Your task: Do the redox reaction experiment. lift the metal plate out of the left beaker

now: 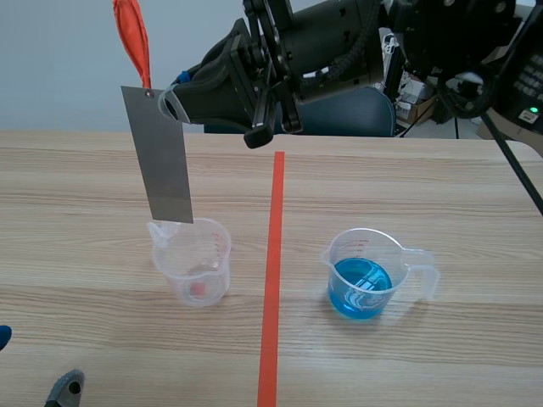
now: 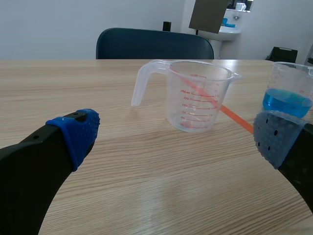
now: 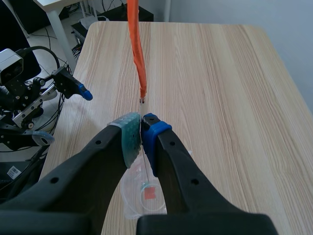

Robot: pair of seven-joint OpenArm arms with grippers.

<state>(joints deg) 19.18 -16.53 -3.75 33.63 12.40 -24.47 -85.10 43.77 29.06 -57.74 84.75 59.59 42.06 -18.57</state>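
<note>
Right gripper (image 3: 142, 139) pinched tight on metal plate (image 1: 159, 157) at its top corner | plate hangs upright, clear above left beaker (image 1: 193, 263) | blue-filled right beaker (image 1: 361, 278) across tape line (image 1: 273, 254) | left gripper (image 2: 176, 137) spread wide, holding nothing, low near left beaker

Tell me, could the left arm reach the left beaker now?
Probably yes: the left gripper is open, the beaker stands ahead of it with only table between, and the right gripper holds the plate above it.
</note>
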